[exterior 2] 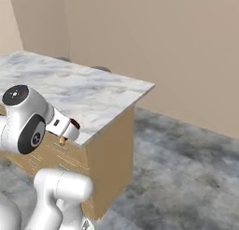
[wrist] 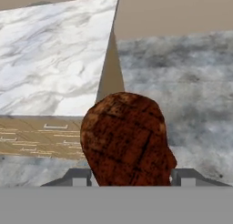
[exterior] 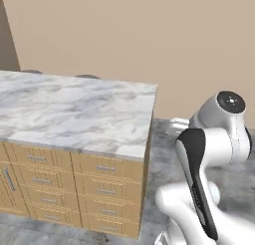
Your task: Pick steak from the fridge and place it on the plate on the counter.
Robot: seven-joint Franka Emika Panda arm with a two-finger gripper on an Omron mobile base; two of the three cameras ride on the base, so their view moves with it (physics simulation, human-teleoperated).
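Note:
The steak (wrist: 127,141), a dark red-brown lump, fills the lower middle of the hand view, with my gripper (wrist: 129,178) shut on it from both sides. In the right base view the gripper (exterior 2: 66,130) hangs off the counter's near corner, level with its top, and a small bit of the steak (exterior 2: 62,141) pokes out below it. The counter (exterior: 74,109) is a white-grey veined marble top over light wooden cabinets, and its top (wrist: 50,59) lies ahead and left of the steak. The plate and the fridge are out of view.
Wooden drawer fronts (exterior: 104,189) with metal handles face the base. Grey stone floor (exterior 2: 186,168) runs to the right of the counter up to a beige wall (exterior 2: 163,46). Two dark round tops (exterior: 87,76) peek over the counter's far edge.

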